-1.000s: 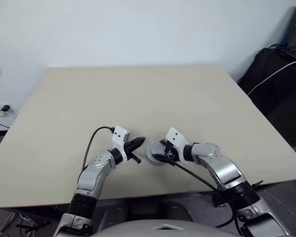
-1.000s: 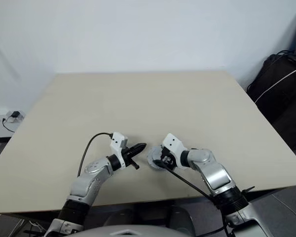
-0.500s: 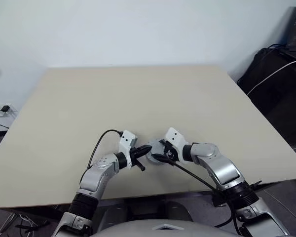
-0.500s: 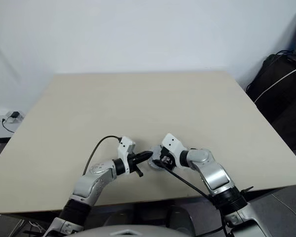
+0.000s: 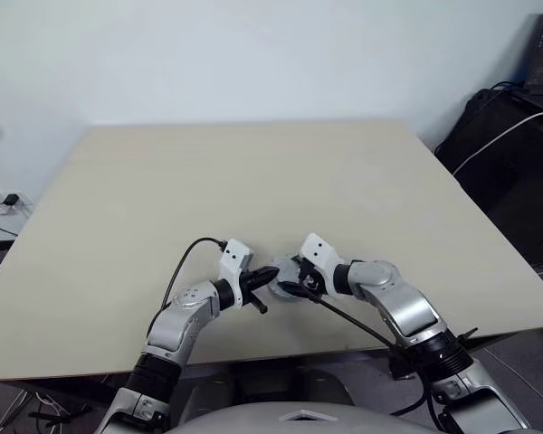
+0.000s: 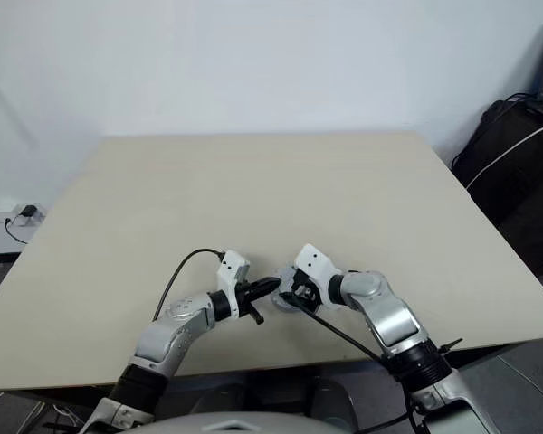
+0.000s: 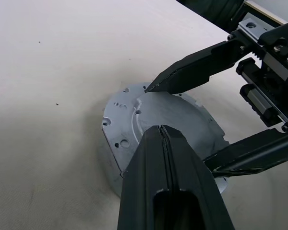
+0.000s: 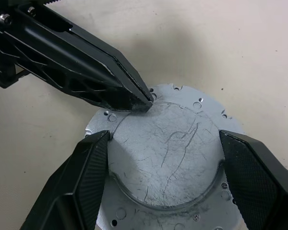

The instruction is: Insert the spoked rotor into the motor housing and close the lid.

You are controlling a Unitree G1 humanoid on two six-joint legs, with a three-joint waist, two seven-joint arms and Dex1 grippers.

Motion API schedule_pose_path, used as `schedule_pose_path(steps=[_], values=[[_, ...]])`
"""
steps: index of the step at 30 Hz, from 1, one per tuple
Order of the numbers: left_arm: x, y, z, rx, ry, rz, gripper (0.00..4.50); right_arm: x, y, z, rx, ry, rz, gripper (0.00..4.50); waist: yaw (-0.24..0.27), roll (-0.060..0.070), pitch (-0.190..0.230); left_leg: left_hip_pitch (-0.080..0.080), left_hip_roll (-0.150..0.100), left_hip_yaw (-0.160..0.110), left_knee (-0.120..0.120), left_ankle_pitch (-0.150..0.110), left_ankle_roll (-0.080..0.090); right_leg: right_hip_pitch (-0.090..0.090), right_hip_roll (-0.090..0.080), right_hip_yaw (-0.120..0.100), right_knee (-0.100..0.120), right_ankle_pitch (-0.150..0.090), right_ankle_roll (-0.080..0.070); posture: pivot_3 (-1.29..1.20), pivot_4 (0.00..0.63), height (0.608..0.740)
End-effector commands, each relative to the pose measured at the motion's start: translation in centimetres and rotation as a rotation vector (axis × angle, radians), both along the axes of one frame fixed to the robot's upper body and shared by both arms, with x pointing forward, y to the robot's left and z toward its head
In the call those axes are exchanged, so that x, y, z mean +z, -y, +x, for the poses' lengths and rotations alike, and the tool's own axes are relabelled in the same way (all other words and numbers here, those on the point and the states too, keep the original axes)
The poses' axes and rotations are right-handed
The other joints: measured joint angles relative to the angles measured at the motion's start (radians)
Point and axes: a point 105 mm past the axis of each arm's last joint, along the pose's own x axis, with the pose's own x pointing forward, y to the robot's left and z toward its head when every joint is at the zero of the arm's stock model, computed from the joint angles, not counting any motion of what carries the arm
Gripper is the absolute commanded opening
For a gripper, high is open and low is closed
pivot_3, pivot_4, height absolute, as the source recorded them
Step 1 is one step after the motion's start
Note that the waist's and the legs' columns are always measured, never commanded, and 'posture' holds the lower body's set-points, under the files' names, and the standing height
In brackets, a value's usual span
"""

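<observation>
A: Where is the light silver-grey disc lid (image 8: 168,158) found?
B: Flat, plain face up, near the beige surface's (image 5: 253,181) front edge.
A: Claws?
B: Right claw (image 8: 165,160) is spread wide astride the raised centre circle; left claw (image 7: 159,133) is pinched together, tip touching the lid.

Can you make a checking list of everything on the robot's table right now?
Surface: beige table, bare apart from the job's things.
Job's things: silver lid lying plain face up near the front edge; rotor and housing hidden.
Clutter: nothing seen.
Tools: left tool shut, tip on the lid's top; right tool open, fingers either side of the raised circle.
Cables: black cable on the left arm.
Surroundings: white wall; dark gear to the right.
</observation>
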Motion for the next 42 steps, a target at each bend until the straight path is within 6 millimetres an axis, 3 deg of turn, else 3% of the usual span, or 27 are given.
schedule_pose_path(steps=[1,8,19,28,34,42], values=[[2.0,0.2,0.9,0.009,0.1,-0.014,0.0,-1.4,1.2,0.1,-0.034,-0.029,-0.083,3.24,0.0,0.0,0.0,0.0,0.0,0.0,0.0,0.0,0.0,0.0,0.0,0.0,0.0,0.0,0.0,0.0,0.0,0.74],[3.0,-0.9,2.2,0.126,0.162,-0.053,0.0,-1.8,1.7,0.6,-0.082,-0.017,-0.111,3.24,0.0,-0.001,-0.002,0.0,0.0,0.0,0.0,0.001,-0.001,0.0,0.0,0.0,0.0,0.001,-0.001,0.0,0.0,0.74],[2.7,-0.9,1.8,0.089,0.147,-0.035,0.0,-2.2,1.8,0.4,-0.071,-0.043,-0.13,3.24,0.001,-0.001,-0.002,0.001,0.0,0.0,0.0,0.001,-0.001,0.0,0.0,0.0,0.0,0.005,0.0,0.0,0.0,0.74],[1.0,0.2,0.8,-0.002,0.06,0.053,0.0,-2.1,1.6,0.3,-0.064,-0.042,-0.124,3.24,0.001,-0.001,-0.002,0.001,0.0,0.0,0.0,0.001,-0.001,0.0,0.0,0.0,0.0,0.005,0.0,0.0,0.0,0.74],[-1.2,-0.3,1.1,0.036,-0.006,0.191,0.0,-2.1,1.6,0.4,-0.064,-0.037,-0.123,3.24,0.002,0.0,-0.003,0.001,0.0,0.0,0.0,0.001,-0.001,0.0,0.0,0.001,0.0,0.005,0.0,0.0,0.0,0.74],[-1.4,0.0,0.9,0.027,-0.038,0.191,0.0,-2.0,1.5,0.3,-0.058,-0.037,-0.121,3.24,0.002,0.001,-0.004,0.001,0.0,0.0,0.0,0.001,-0.001,0.0,-0.001,0.001,-0.001,0.005,0.0,0.0,0.0,0.74]])
